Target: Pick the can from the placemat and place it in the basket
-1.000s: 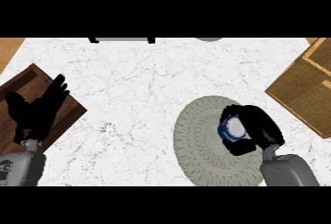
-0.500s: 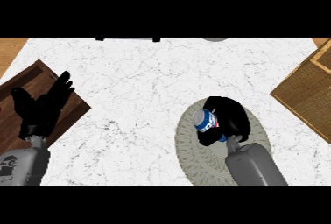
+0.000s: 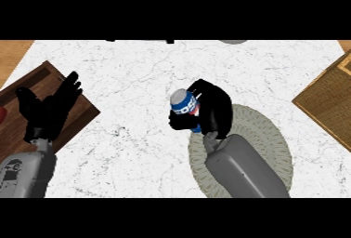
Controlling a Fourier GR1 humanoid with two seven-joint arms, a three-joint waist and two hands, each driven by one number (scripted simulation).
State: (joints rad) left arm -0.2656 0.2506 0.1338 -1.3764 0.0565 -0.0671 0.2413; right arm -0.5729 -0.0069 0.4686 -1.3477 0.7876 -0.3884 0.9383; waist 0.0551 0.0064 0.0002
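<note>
Can (image 3: 184,103) held upright, top showing, right hand (image 3: 214,109) fingers (image 3: 181,122) curled round it, at placemat's (image 3: 274,144) far-left rim. Basket (image 3: 328,100) lies well apart toward desk's right edge; right hand nearer. Left hand (image 3: 45,115) rests open at left edge.

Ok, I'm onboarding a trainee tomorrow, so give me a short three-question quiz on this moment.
1. True or false: the right hand is curled round the can.
2. The basket lies at the view's: A) right edge B) left edge C) lower middle.
3. Which round grey thing does the right forearm cross?
Key: 1 true; 2 A; 3 the placemat.
</note>
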